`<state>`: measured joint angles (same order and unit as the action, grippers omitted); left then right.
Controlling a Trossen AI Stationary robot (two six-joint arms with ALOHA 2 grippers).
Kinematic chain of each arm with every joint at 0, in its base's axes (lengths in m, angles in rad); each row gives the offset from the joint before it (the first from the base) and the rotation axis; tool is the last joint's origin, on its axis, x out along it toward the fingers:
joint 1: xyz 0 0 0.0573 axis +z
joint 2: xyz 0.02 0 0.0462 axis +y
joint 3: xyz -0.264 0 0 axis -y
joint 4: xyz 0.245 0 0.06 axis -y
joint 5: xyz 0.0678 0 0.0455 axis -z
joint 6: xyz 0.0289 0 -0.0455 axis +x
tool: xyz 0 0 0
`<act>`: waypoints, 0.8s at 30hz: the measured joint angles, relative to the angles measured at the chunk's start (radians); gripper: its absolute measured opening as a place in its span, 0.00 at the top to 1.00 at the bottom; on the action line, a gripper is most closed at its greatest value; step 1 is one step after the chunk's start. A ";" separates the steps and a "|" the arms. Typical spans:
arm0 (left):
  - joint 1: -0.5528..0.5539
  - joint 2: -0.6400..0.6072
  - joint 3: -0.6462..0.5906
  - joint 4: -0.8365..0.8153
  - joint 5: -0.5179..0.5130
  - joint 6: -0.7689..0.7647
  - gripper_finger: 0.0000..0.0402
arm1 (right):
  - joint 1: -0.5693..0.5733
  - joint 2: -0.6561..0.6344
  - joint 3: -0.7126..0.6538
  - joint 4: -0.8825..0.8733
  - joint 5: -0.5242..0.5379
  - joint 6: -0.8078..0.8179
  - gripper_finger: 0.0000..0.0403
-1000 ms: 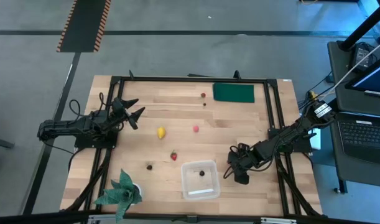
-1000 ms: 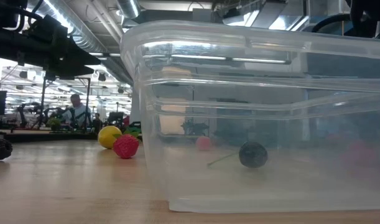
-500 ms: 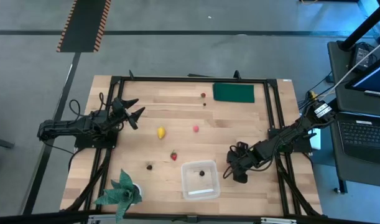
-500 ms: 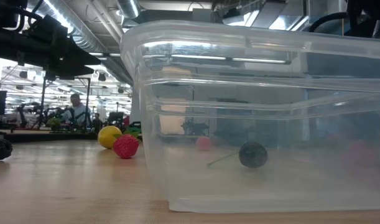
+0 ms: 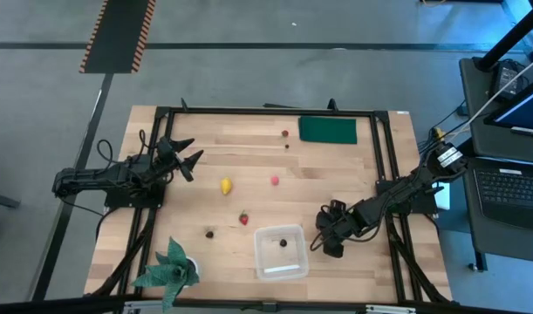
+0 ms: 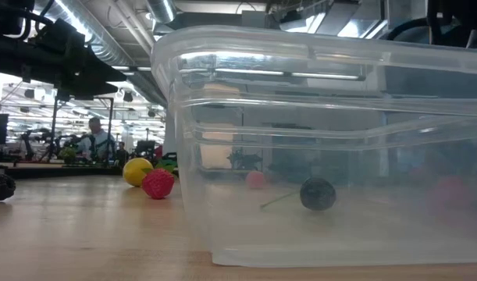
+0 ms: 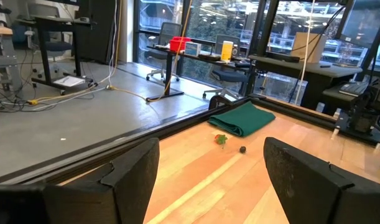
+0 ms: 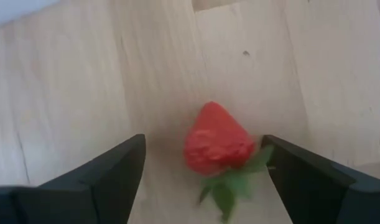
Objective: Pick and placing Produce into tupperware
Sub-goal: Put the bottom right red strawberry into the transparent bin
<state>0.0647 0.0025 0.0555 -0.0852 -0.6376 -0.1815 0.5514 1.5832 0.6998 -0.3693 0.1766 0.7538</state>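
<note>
A red strawberry lies on the wood between the fingers of my open right gripper, which points steeply down just right of the clear tupperware; in the high view that gripper hides the berry. Whether a finger touches the berry's leaves, I cannot tell. A dark cherry lies on the tupperware's floor. On the table lie a yellow lemon, a pink berry, another red strawberry and a dark piece. My left gripper waits open and level at the table's left edge.
A dark green pad lies at the far right, with a small red berry and a tiny dark one beside it. A teal leafy plant stands at the near left corner. The lemon, the pink berry and a strawberry lie across the middle.
My right gripper has crept a little toward the tupperware and tipped slightly further down, staying open.
</note>
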 joint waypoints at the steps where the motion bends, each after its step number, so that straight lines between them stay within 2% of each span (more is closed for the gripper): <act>1: 0.000 0.000 0.000 0.000 0.000 0.000 0.30 | 0.000 0.002 0.000 0.001 0.003 0.000 0.19; 6: 0.000 0.000 0.000 0.000 0.000 0.000 0.30 | 0.000 0.005 0.000 -0.003 0.007 -0.001 0.26; 18: 0.000 0.000 0.000 0.000 0.000 0.000 0.30 | -0.002 0.008 -0.003 -0.007 0.017 -0.031 0.59; 21: 0.000 0.000 0.000 0.000 0.000 0.000 0.30 | -0.002 0.009 -0.002 -0.007 0.014 -0.033 0.63; 24: 0.000 0.000 0.000 0.000 0.000 0.000 0.30 | -0.002 0.009 0.000 -0.008 0.012 -0.029 0.63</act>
<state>0.0650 0.0025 0.0555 -0.0849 -0.6380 -0.1814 0.5499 1.5919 0.6999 -0.3777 0.1890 0.7245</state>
